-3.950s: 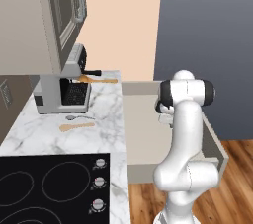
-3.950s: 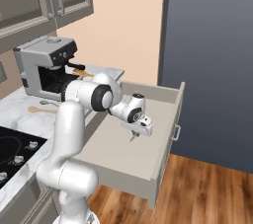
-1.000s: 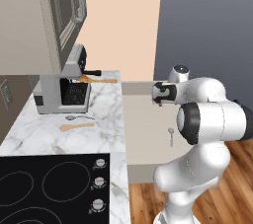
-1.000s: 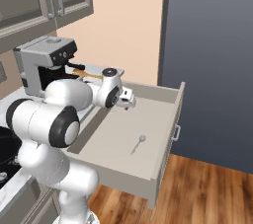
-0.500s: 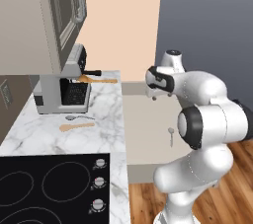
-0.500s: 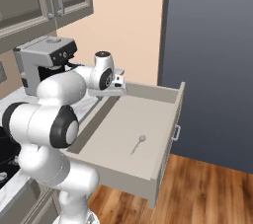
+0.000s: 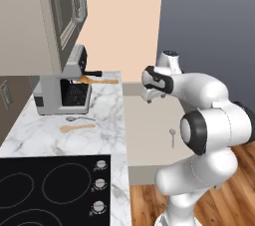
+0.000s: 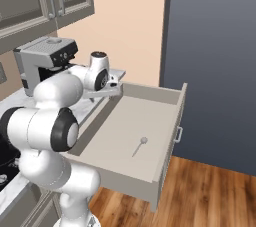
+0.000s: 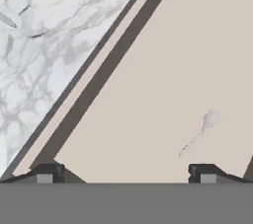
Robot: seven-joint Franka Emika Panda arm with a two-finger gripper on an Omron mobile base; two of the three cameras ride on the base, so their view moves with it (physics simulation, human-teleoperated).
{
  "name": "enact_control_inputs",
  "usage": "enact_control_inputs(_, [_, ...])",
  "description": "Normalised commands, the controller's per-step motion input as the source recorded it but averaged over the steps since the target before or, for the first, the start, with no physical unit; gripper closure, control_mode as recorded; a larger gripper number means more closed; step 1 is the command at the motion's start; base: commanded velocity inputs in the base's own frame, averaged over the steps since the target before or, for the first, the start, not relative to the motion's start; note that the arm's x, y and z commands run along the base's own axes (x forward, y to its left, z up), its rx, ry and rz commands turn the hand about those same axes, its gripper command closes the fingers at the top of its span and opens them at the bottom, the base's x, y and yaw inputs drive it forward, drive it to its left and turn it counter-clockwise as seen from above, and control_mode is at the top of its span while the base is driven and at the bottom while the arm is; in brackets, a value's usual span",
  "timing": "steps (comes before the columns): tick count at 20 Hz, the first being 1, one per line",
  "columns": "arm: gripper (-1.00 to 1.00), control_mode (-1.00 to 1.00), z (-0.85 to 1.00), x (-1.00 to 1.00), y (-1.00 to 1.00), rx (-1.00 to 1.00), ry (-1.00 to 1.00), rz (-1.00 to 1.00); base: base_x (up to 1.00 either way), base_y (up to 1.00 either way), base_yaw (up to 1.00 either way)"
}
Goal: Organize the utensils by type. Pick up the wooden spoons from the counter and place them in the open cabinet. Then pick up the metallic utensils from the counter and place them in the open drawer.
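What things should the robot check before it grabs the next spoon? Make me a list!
1. Gripper open and holding nothing: ok.
2. One metal spoon already lies inside the open drawer: ok.
3. Another metal spoon waits on the counter, reachable beside the coffee machine: ok.
4. Wooden spoons put away in the cabinet: not ok, two are on the counter.
5. Cabinet door open: ok.

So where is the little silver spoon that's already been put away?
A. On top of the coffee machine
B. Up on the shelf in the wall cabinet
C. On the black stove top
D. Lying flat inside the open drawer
D: the little silver spoon lies flat on the pale floor of the open drawer, apart from its walls, with nothing holding it.
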Motion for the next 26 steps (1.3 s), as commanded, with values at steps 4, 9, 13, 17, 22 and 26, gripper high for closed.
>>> enact_control_inputs(4, [-1.00, -1.00, -0.10, 0.01, 0.85, 0.03, -0.06, 0.66, 0.00, 0.00, 0.00])
enact_control_inputs(9, [-1.00, -1.00, -0.21, 0.05, 0.88, -0.01, 0.00, 0.66, 0.00, 0.00, 0.00])
enact_control_inputs(13, [-1.00, -1.00, -0.24, 0.00, 0.79, -0.04, -0.01, 0.29, 0.00, 0.00, 0.00])
enact_control_inputs(17, [-1.00, -1.00, -0.04, 0.00, 0.55, 0.00, -0.01, 0.05, 0.00, 0.00, 0.00])
enact_control_inputs(22, [-1.00, -1.00, 0.00, 0.00, 0.49, -0.01, 0.00, 0.00, 0.00, 0.00, 0.00])
enact_control_inputs(26, [-1.00, -1.00, -0.04, 0.10, 0.58, -0.04, 0.00, 0.00, 0.00, 0.00, 0.00])
